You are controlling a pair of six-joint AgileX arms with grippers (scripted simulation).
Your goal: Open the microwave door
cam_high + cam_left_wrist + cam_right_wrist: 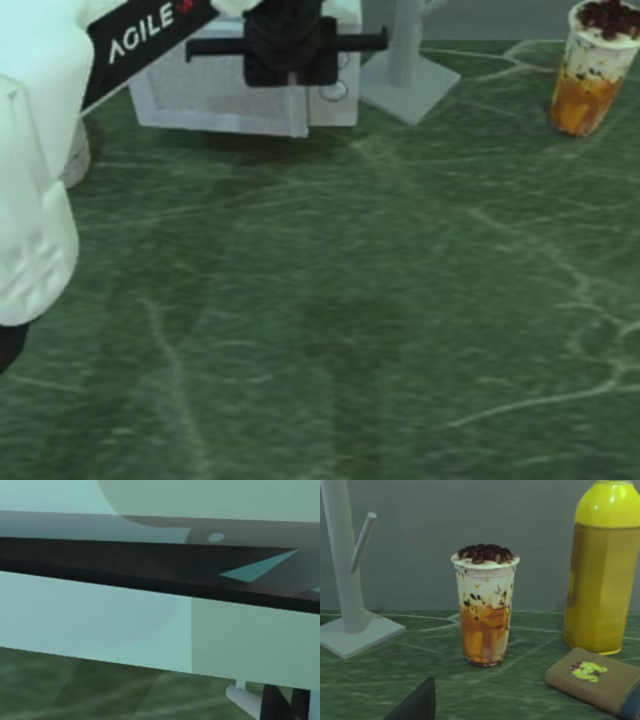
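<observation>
Reaching over the far-left table [400, 300], the left gripper [290, 62] sits against the microwave door [215, 95]; whether it is clenched I cannot tell. The microwave [335, 95] looks light (likely to slide), its door stiff, best taken by the thin handle. The right arm is parked, out of the top view.

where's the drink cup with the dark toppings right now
In the top view the drink cup stands at the table's far right corner, right of the grey rack; the right wrist view shows a yellow bottle beside it.

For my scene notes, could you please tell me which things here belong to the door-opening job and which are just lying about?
Job: microwave, microwave door, left gripper at its front.

Lying about: drink cup, yellow bottle, brown wallet, grey stand.
</observation>
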